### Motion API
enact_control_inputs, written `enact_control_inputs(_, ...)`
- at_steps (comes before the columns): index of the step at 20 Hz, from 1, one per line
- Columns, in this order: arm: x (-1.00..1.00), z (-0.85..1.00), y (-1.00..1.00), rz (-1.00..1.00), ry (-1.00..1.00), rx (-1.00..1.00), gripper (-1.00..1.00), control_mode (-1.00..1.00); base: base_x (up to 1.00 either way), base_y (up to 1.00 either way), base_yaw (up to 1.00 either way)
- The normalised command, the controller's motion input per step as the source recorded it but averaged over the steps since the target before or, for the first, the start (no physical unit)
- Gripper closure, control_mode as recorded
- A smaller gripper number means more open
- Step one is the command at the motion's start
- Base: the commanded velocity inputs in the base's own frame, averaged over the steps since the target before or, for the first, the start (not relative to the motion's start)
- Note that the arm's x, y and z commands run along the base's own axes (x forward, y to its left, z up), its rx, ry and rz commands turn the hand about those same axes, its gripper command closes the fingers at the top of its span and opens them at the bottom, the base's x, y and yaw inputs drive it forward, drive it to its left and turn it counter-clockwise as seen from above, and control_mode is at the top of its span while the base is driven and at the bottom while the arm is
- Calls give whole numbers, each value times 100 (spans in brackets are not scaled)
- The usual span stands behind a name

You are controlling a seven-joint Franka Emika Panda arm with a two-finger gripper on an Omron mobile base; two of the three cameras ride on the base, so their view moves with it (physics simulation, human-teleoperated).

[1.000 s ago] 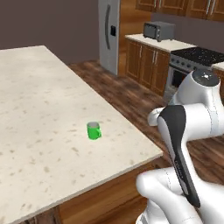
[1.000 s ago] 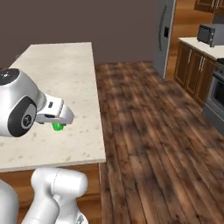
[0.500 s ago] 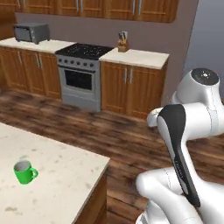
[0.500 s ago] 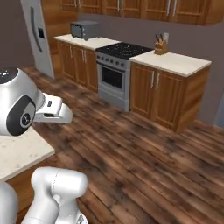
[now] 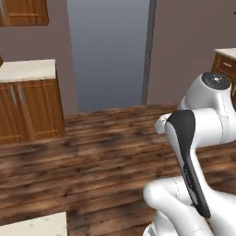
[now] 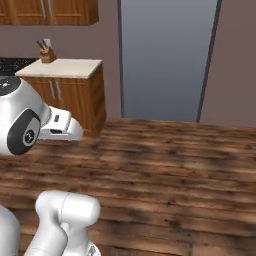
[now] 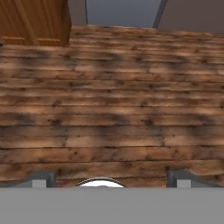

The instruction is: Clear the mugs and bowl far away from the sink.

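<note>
my fingers (image 7: 39, 178): spread wide, empty, over wooden floor (image 7: 113, 105) | mugs: likely light, rigid, slick; pinch across rim

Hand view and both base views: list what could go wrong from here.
1. The base faces wooden floor and a grey doorway, with just a corner of pale counter at the left base view's lower edge, so the hand may reach with nothing in range.
2. The hand is open and holds nothing, so nothing is being cleared now.
3. The wooden cabinet stands near the arm's side; a wide swing might clip it.
</note>
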Motion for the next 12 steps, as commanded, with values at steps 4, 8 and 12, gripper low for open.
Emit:
enact_control_inputs(4, 0, 0, 0, 0, 0, 0, -100, 100, 0, 0, -100)
enact_control_inputs(8, 0, 0, 0, 0, 0, 0, -100, 100, 0, 0, -100)
enact_control_inputs(12, 0, 0, 0, 0, 0, 0, -100, 100, 0, 0, -98)
